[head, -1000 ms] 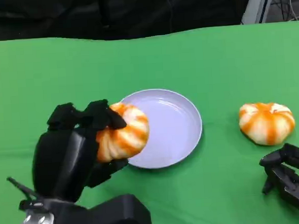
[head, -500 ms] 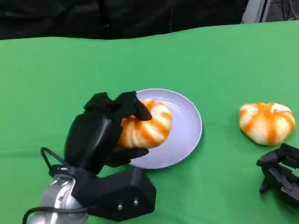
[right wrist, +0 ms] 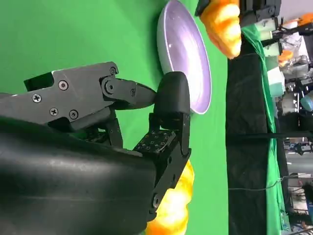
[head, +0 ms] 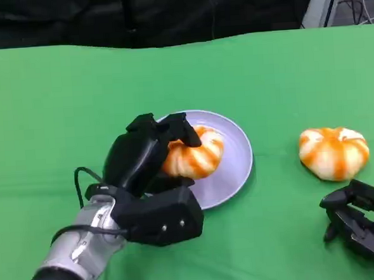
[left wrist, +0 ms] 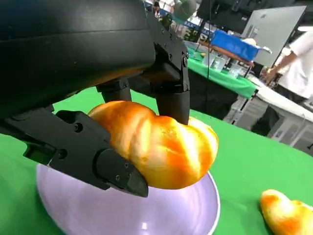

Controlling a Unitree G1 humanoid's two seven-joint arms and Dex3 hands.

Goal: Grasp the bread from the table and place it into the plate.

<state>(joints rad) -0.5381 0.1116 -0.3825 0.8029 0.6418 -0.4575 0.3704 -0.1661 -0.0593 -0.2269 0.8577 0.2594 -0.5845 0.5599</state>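
Right now the left hand [head: 151, 156] grips a round orange-and-white bread [head: 195, 153], its black fingers [left wrist: 172, 93] wrapped over the top and a lower finger pressed against the underside. From the head view the bread sits over the left part of the lavender plate [head: 236, 165]; the left wrist view shows it raised just above the plate's shiny inner surface, with a gap between them — not resting on it. The plate lies flat on the green table [head: 279, 83], near the middle. A second bread [head: 334, 152] of the same colouring lies on the table well to the right of the plate, apart from it and untouched. The right hand [head: 363, 221] is low at the near right corner of the table, just in front of that second bread; its fingers are curled in loosely and hold nothing, as the right wrist view confirms — there the second bread glows orange behind the black fingers. A silver forearm [head: 79, 248] with a black cable loop leads up to the left hand.
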